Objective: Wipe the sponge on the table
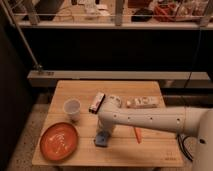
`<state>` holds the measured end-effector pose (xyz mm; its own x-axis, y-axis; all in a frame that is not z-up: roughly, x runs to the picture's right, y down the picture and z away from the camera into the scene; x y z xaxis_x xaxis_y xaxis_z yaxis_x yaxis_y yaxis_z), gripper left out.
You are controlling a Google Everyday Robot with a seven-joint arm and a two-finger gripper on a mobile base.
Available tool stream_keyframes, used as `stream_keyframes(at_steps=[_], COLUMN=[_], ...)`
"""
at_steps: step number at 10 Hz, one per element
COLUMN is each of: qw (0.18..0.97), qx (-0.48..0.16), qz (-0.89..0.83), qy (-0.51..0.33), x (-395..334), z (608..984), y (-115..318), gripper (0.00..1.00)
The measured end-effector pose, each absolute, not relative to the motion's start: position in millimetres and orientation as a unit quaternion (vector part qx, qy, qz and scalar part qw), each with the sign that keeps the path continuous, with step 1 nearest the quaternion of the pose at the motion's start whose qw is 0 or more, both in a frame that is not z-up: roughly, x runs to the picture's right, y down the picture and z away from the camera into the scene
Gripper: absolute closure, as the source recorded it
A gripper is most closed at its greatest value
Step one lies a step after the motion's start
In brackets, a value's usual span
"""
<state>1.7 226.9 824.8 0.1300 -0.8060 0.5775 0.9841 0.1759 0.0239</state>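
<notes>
The gripper points down near the middle of the table's front edge, jaws partly open and apparently clasped around the blue-grey sponge resting on the planks.

Dim warm overhead light — table bright, bg dark, soft shadow under gripper at sponge

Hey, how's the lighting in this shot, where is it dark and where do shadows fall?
Camera view: dim, warm light; the table is the best-lit area, while the space behind and the left side sink to near black. Same view: the pincer is down at the sponge near the table's front edge, with a soft shadow under the arm there.
</notes>
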Motion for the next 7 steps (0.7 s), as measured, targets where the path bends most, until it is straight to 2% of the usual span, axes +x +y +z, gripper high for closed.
stream_keyframes(at_steps=[3,7], qw=[0.737,0.766], qx=[-0.187,-0.206], qz=[-0.607,-0.573], qy=[-0.231,-0.206], x=[12,73], z=[851,851], y=[198,193], gripper=[0.68,0.68])
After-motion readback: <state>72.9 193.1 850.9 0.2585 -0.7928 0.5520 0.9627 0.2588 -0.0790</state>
